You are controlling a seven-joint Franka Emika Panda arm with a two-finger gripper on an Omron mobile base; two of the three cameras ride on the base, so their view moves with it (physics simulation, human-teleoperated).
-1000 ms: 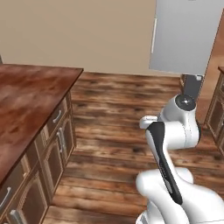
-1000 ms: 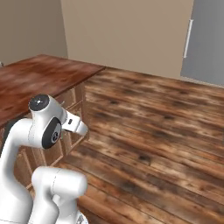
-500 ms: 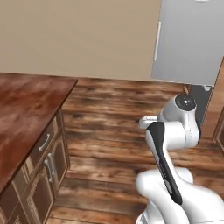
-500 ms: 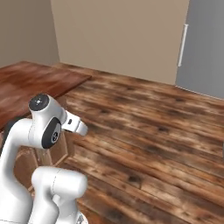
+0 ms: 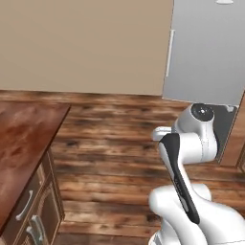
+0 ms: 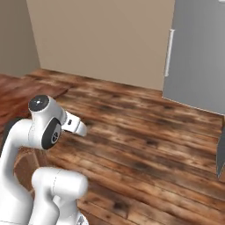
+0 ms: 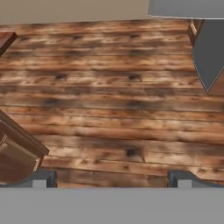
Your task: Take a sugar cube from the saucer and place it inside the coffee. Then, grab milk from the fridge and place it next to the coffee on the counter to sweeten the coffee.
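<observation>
Both base views have swung since a second ago, so the camera itself has moved, not the things. The counter (image 5: 21,143) now fills far less of the left base view and sits at its left edge, while the fridge (image 5: 206,52) looms larger at upper right with more beige wall (image 5: 86,45) showing.

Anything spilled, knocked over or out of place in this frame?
Nothing stands out. The fridge door is shut, the counter surface that shows looks bare and intact, and the plank floor is free of spills or debris.
</observation>
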